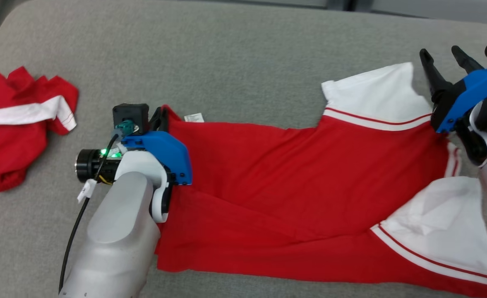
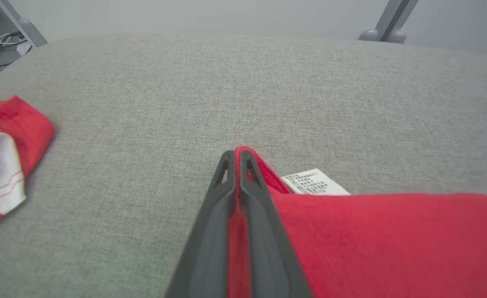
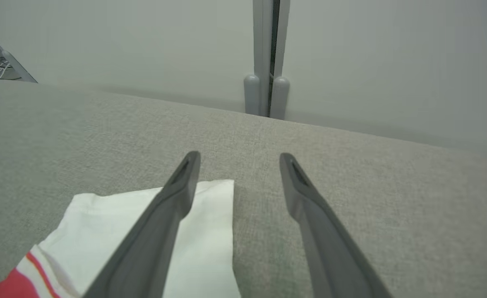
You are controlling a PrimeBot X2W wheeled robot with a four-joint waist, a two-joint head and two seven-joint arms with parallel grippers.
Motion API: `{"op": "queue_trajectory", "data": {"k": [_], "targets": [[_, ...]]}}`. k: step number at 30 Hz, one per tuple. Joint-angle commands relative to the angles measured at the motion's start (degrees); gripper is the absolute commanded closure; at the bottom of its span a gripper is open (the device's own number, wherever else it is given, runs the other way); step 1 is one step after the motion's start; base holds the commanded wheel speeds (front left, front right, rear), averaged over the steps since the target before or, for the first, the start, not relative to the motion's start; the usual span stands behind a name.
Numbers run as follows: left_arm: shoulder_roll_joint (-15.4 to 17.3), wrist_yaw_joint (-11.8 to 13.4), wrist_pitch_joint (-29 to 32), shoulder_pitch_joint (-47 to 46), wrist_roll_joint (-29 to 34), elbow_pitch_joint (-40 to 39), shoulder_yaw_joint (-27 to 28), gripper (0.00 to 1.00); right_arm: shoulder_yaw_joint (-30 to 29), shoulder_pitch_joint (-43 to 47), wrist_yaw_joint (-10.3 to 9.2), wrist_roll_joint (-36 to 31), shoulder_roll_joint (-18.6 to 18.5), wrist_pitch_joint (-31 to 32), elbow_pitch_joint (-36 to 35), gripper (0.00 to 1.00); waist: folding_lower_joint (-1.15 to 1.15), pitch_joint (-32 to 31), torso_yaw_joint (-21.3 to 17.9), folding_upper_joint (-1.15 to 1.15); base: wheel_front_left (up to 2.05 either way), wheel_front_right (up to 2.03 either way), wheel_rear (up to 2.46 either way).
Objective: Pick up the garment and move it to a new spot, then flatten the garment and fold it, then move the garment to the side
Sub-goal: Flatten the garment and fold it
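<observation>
Two dark fingers of the left gripper (image 2: 235, 156) are squeezed tight on a corner of the red shirt (image 1: 289, 174) at its 9 o'clock end, likely to pull it flat. The right gripper (image 1: 440, 56) hangs spread wide over the white sleeve (image 1: 375, 93) at 2 o'clock, maybe ready to grab there. The shirt lies spread on the grey cushion (image 1: 226, 62).

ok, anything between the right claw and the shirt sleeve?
Nothing visible. The open right claw hangs by the white sleeve of the red shirt, over grey cushion. The left claw is shut on its other end.
</observation>
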Motion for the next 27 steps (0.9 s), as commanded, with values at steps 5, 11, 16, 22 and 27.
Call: {"op": "queue_trajectory", "data": {"k": [5, 11, 16, 22, 27], "targets": [[-0.1, 2.5, -0.9, -2.5, -7.1, -3.5, -8.1, 1.0, 3.4, -5.6, 0.01, 2.2, -3.0, 4.8, 5.4, 0.0, -0.02, 5.5, 4.9, 0.0, 0.0, 0.0, 0.0], [-0.2, 5.6, -2.0, -3.8, -11.4, -4.4, -13.4, 1.0, 7.1, -7.7, 0.02, 5.5, -3.0, 8.7, 7.2, 0.55, -0.02, 6.7, 5.5, 0.0, 0.0, 0.0, 0.0], [-0.2, 7.0, -4.0, -4.5, -14.3, -2.4, -15.1, 1.0, 9.8, -9.1, 0.01, 7.3, -4.0, 5.5, 7.1, 1.0, -0.02, 6.3, 4.7, 0.0, 0.0, 0.0, 0.0], [-0.1, 9.1, -9.0, -5.0, -16.1, -0.1, -13.1, 1.0, 10.4, -10.3, 0.01, 7.7, -4.2, -2.9, 8.1, 1.0, -0.02, 5.2, 3.5, 0.0, 0.0, 0.0, 0.0], [0.3, 10.4, -12.8, -4.5, -18.9, 2.6, -9.3, 1.0, 10.5, -9.9, 0.01, 7.7, -3.7, -10.1, 10.3, 1.0, -0.02, 3.4, 1.5, 0.0, 0.0, 0.0, 0.0]]}}
